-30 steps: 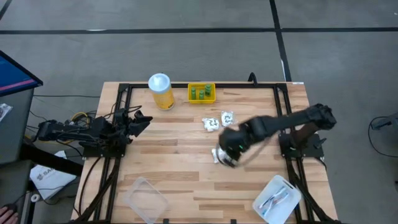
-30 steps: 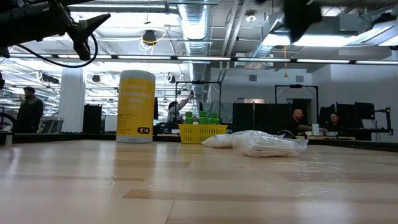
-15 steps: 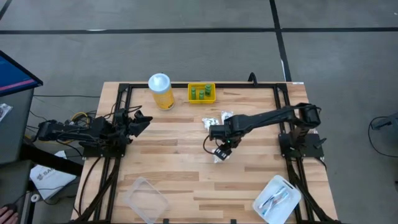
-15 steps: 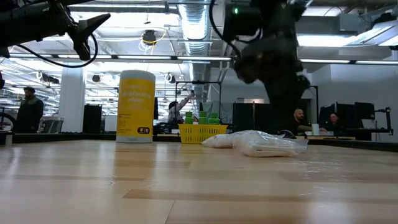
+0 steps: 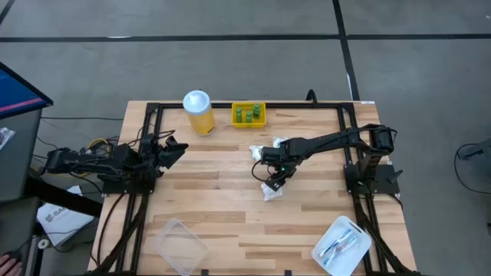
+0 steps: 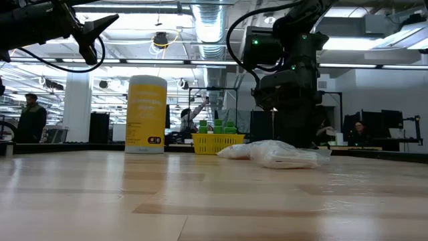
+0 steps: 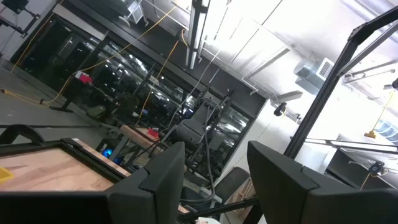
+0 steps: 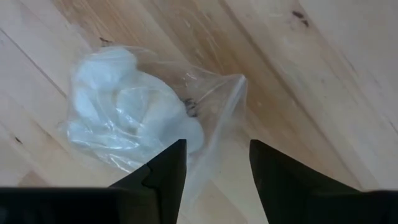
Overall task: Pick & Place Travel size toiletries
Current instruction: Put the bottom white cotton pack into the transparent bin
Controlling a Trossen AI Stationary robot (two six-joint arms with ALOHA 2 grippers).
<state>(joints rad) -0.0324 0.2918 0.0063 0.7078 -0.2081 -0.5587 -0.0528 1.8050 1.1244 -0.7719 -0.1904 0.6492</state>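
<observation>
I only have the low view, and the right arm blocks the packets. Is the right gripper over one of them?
Observer: Yes. The right gripper points down at a crinkled clear packet of white pieces, lying apart from the two other white packets, nearer your camera.
Operator: Fingers open?
Observer: Open. The packet's loose edge lies between them, and they have not closed on it.
Operator: What sits along the near edge, below my view?
Observer: A clear plastic tray on the left arm's side, and a white container holding thin sticks on the right arm's side.
</observation>
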